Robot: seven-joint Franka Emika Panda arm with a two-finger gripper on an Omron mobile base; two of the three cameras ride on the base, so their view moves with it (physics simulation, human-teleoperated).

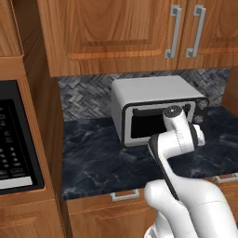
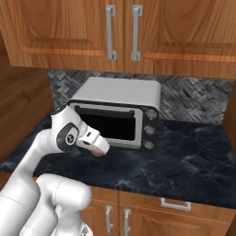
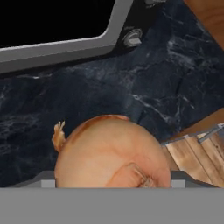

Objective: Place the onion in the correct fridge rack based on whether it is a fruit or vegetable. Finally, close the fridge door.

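The onion [image 3: 111,153], round and tan-brown with a small dry tuft on its left, sits close in the hand view between the grey fingers [image 3: 48,178] of my gripper [image 3: 113,181], which is shut on it. It hangs above the dark marble counter [image 3: 144,87], in front of the toaster oven's glass door [image 3: 52,22]. From the base views, the gripper [image 2: 100,148] is low in front of the toaster oven, pointing right, and the hand [image 1: 199,135] is near the oven's knobs. The fridge rack and the fridge door are out of view.
A silver toaster oven [image 1: 158,109] stands on the counter [image 1: 93,158] against the tiled backsplash. Wooden cabinets [image 1: 116,32] hang overhead. A black built-in appliance [image 1: 14,139] in a wooden column borders the counter's left. Drawers with grey handles [image 2: 176,203] lie below.
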